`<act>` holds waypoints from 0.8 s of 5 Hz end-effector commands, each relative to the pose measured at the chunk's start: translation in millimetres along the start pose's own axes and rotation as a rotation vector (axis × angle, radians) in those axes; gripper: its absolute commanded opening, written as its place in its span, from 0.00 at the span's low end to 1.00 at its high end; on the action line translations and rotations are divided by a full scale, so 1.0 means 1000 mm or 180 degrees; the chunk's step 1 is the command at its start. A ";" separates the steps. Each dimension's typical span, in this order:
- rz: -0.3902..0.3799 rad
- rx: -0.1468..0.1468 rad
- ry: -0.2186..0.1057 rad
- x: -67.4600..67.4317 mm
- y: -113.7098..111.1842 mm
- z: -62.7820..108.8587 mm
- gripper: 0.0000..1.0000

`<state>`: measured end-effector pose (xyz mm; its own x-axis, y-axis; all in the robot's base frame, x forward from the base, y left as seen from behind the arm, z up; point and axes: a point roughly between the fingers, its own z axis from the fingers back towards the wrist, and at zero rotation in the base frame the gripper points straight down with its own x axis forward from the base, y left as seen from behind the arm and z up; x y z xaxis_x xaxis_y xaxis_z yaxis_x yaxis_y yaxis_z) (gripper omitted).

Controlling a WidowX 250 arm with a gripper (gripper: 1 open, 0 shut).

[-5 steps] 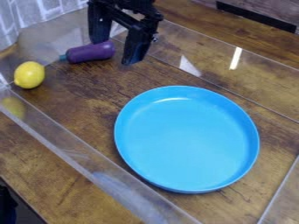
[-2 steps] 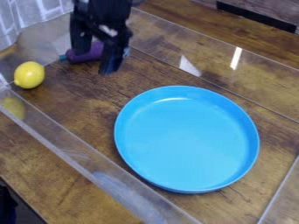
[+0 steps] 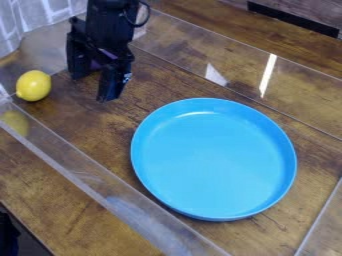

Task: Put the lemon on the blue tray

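The lemon, small, yellow and glossy, lies on the wooden table near the left edge. The blue tray, a large round plate with a raised rim, sits right of centre and holds nothing. My black gripper hangs pointing down between them, a short way right of the lemon and left of the tray. Its fingers stand apart, open, with nothing between them, close above the tabletop.
The dark wooden table has clear plastic walls along its left and front sides. The arm hides the area behind the gripper. Glare marks lie on the wood at the upper right.
The gripper has moved left and down, from above the purple object toward the lemon. The purple object is now hidden behind the arm. Lemon and tray have not moved.
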<state>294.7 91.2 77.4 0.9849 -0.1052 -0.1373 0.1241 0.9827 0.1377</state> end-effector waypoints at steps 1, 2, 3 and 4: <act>-0.0004 0.0076 -0.0176 0.001 0.013 0.021 1.00; 0.0080 0.0055 -0.0157 0.007 0.010 0.009 1.00; 0.0161 0.0038 -0.0142 0.012 0.007 -0.003 1.00; 0.0049 0.0067 -0.0193 -0.002 0.025 0.006 1.00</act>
<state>294.5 109.1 65.1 0.9848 -0.1099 -0.1347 0.1278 0.9829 0.1326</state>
